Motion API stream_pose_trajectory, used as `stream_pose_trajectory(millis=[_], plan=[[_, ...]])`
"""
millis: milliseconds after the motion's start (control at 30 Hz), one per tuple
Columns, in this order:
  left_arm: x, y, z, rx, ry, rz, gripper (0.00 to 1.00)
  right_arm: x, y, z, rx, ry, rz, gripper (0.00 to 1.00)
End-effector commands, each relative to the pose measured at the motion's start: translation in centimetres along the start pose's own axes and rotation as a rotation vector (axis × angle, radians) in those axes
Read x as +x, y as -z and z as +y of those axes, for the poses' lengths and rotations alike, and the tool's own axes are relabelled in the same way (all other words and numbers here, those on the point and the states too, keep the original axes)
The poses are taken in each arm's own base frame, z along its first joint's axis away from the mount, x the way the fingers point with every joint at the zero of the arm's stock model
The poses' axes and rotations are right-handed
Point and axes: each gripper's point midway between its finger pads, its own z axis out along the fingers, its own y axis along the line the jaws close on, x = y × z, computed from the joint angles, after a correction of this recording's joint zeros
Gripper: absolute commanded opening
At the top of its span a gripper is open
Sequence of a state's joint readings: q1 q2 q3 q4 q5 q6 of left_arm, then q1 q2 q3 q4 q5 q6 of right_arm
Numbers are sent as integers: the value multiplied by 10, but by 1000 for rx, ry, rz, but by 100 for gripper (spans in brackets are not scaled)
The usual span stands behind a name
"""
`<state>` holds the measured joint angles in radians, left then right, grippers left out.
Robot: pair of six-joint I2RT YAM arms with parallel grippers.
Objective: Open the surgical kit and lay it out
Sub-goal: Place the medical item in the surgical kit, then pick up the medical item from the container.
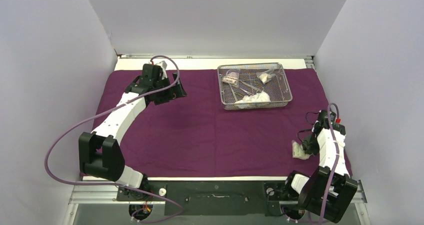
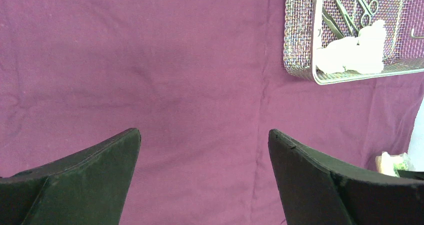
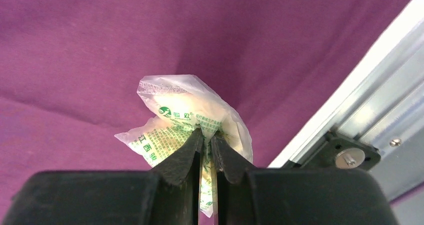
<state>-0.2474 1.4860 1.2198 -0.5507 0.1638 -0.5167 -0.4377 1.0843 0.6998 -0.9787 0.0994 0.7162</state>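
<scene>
Plastic packet point(image 3: 175, 105), light, soft and slippery, is nipped by its crumpled middle in the clenched right pincer point(image 3: 206, 137); a deeper bite would likely hold surer. Left pincer point(image 2: 205, 145) hangs released above the purple cloth point(image 2: 150, 60), mesh tray point(image 2: 300, 40) ahead-right of it.

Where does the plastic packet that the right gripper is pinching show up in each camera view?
Top external: the plastic packet is at lower right, at the tip of the right gripper.
Left wrist: small, at the bottom right edge.
Right wrist: centre of the picture, pinched in the shut jaws.
Shared landmark: the purple cloth, behind the packet in all three.
</scene>
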Motion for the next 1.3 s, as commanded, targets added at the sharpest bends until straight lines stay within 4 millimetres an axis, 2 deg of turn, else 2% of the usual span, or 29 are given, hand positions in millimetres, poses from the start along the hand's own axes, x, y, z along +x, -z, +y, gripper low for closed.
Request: stream_pose_trajectory(millis=[0, 33, 100, 267, 400, 500, 600, 667, 800, 933, 1100, 1167, 1267], plan=[[-10, 7, -6, 15, -1, -36, 97, -19, 0, 20, -79, 3, -54, 8], [-9, 7, -6, 14, -1, -35, 97, -20, -1, 14, -35, -7, -52, 11], [-9, 6, -5, 6, 2, -35, 97, -21, -1, 4, 30, -26, -48, 25], [-13, 8, 1, -32, -4, -45, 97, -30, 10, 5, 37, -55, -75, 41], [-14, 10, 1, -34, -12, -52, 97, -50, 38, 14, -18, -73, -139, 51], [-15, 12, -2, -23, -16, -53, 97, -69, 66, 33, -118, -57, -204, 60], [-16, 13, -5, -8, -23, -55, 97, -82, 94, 61, -239, -8, -261, 71], [-17, 14, -6, 1, -27, -57, 97, -87, 114, 89, -358, 47, -307, 76], [-21, 18, -7, 2, -38, -63, 97, -81, 157, 155, -649, 180, -350, 84], [-23, 20, -2, -9, -33, -69, 97, -83, 191, 207, -861, 288, -412, 89], [-17, 13, 3, -17, -7, -58, 97, -79, 194, 265, -846, 461, -435, 85], [-17, 10, 3, -14, -2, -56, 97, -73, 184, 288, -773, 506, -421, 80], [-21, 7, 4, -23, 5, -63, 97, -73, 160, 314, -679, 483, -384, 72]])
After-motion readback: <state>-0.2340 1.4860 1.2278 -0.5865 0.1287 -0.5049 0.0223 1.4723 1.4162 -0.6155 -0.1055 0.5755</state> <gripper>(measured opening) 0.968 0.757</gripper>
